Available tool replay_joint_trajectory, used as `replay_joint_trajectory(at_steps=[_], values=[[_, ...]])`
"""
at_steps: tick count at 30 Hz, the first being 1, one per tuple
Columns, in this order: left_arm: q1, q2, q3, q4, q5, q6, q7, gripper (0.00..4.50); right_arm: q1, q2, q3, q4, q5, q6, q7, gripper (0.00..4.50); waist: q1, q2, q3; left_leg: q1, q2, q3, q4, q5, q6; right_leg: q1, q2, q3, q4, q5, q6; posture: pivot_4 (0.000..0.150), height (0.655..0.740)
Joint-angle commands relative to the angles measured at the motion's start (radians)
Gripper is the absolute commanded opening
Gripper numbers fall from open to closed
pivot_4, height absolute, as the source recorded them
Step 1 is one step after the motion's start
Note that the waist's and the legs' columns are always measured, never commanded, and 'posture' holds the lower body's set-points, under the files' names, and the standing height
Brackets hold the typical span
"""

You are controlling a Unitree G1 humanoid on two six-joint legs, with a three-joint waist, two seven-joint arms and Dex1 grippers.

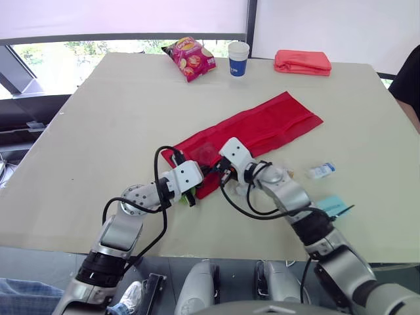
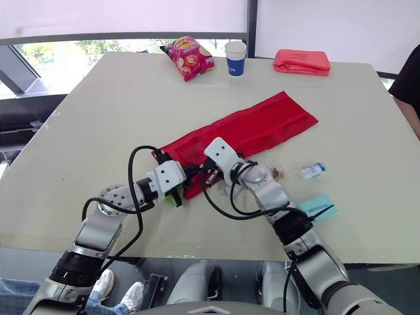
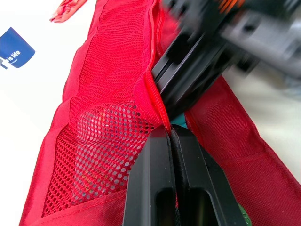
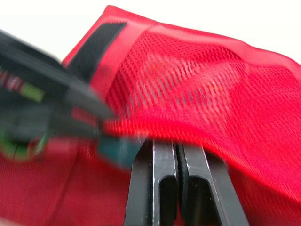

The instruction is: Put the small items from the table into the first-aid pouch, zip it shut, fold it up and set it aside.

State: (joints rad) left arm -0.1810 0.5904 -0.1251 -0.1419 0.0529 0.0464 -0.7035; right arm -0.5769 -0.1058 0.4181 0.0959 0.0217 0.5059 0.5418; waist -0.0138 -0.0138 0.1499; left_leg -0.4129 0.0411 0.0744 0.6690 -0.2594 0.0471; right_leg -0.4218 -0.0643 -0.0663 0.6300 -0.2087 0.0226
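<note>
White letters "is life" stand on the blue paper cup (image 3: 16, 49), cut off at the edge. It stands at twelve o'clock on the table (image 1: 98, 131). The logo on the red snack bag (image 1: 189, 58) at eleven o'clock is too small to read.

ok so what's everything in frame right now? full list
table: 1, beige, under everything
pouch: 1, red with mesh pockets, unfolded flat at table centre
chip bag: 1, red and pink, far edge
cup: 1, white and blue, far edge beside the chip bag
folded cloth: 1, red, far right corner
vial: 1, clear with a blue label, right of the pouch
packet: 1, teal, near edge on the right
person's arm: 1, dark sleeve, right edge of the table
left gripper: 1, black, jaws shut on the mesh pocket's open edge
right gripper: 1, black, jaws shut at the mesh pocket's edge
</note>
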Motion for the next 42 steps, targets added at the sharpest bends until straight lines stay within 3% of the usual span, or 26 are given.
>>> replay_joint_trajectory(at_steps=[1,17,22,32,37,42], values=[[-0.014,-0.001,0.009,-0.018,-0.011,-0.024,-0.001,0.00,0.014,0.000,0.005,-0.086,0.006,0.050,0.013,0.06,-0.002,0.000,0.000,0.000,0.000,0.000,0.000,0.000,0.001,0.000,0.000,0.000,0.000,0.000,0.000,0.150,0.7400],[0.007,-0.021,-0.011,-0.056,-0.017,-0.013,-0.018,0.00,-0.125,0.163,-0.026,0.233,-0.064,-0.058,-0.110,0.06,-0.002,0.000,0.000,0.003,0.000,0.000,0.000,0.000,0.001,0.000,0.001,0.001,0.005,0.000,0.000,0.150,0.7400],[0.008,-0.021,-0.011,-0.049,-0.016,-0.018,-0.019,0.00,-0.118,0.160,-0.035,0.238,-0.068,-0.076,-0.107,0.06,-0.002,0.000,0.000,0.003,0.000,0.000,0.000,0.000,0.001,0.000,0.001,0.001,0.005,0.000,0.000,0.150,0.7400],[-0.010,0.013,0.025,0.005,-0.013,-0.059,-0.022,0.00,0.042,-0.021,-0.050,-0.173,0.025,0.064,0.077,0.06,0.000,0.000,0.000,0.002,0.000,0.000,0.000,0.000,0.001,0.000,0.000,0.001,0.005,0.000,0.000,0.150,0.7400],[0.002,0.080,0.063,0.077,-0.012,-0.135,-0.038,0.00,0.135,-0.120,-0.151,-0.397,0.136,0.094,0.135,0.06,-0.002,0.000,0.000,0.002,0.001,0.000,0.000,-0.001,0.001,0.000,0.000,0.001,0.005,-0.002,0.002,0.150,0.7400],[-0.068,0.177,0.102,0.312,0.006,-0.294,-0.051,0.00,0.280,-0.190,-0.316,-0.563,0.222,-0.020,0.141,0.06,0.004,0.000,0.000,0.003,0.002,-0.001,0.000,-0.001,0.001,0.000,0.001,0.000,0.005,-0.004,-0.001,0.150,0.7400]])
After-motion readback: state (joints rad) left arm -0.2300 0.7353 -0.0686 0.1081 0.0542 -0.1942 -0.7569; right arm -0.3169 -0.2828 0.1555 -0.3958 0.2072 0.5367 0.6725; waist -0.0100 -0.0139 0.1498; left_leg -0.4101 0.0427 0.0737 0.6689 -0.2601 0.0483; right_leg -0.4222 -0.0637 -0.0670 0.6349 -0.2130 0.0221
